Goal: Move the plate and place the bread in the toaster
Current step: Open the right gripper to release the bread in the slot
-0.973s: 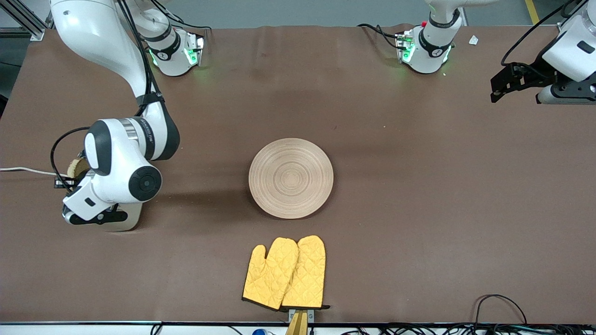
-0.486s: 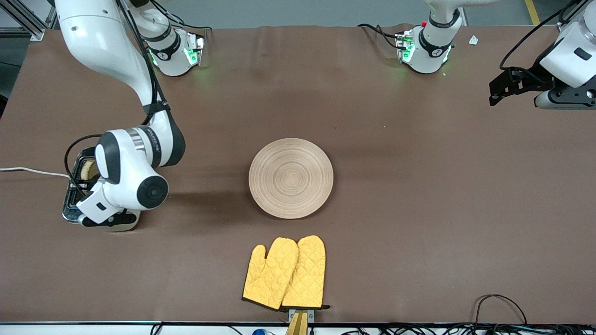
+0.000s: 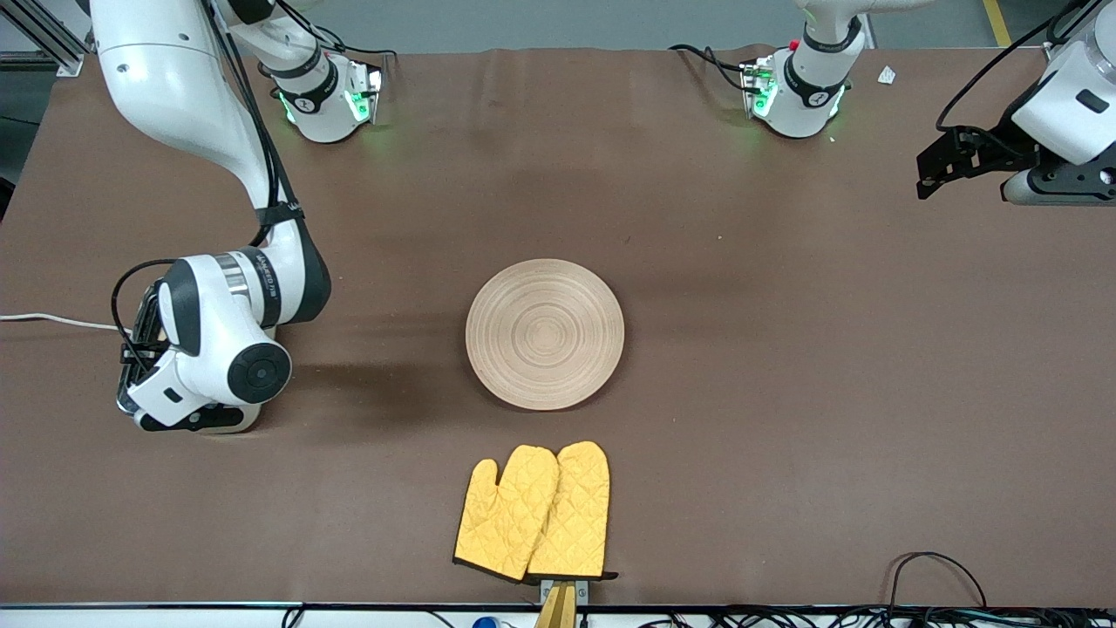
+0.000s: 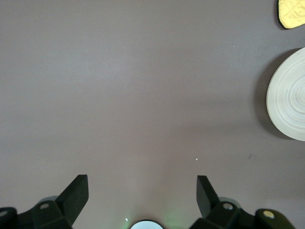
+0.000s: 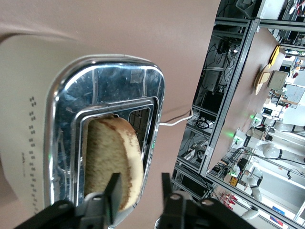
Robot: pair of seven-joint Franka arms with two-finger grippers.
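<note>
Across the brown table (image 3: 785, 392), the right arm (image 3: 187, 113) reaches down from its base to the toaster (image 3: 139, 349) at its own end, its elbow covering most of that appliance in the front view. From the right wrist view the toaster's chrome top (image 5: 102, 119) fills the picture directly under the right gripper (image 5: 138, 191), whose fingers stand a small way apart and hold nothing. One finger (image 5: 113, 191) overlaps the edge of the bread (image 5: 112, 164), which stands upright in one slot with its rounded, darker crust sticking up above the chrome; whether finger and bread touch cannot be told. A row of small dots and some tiny lettering run along the toaster's cream side, too small to read, and a white cord (image 3: 52, 321) trails off toward the table edge. At mid-table, well apart from both grippers, lies the plate (image 3: 545, 334), bare, its ring grooves plain. Just nearer the front camera than the plate lie two yellow quilted mitts (image 3: 534, 513), side by side. The left arm waits, its left gripper (image 4: 142, 195) hanging wide open and empty over bare table at its own end.
</note>
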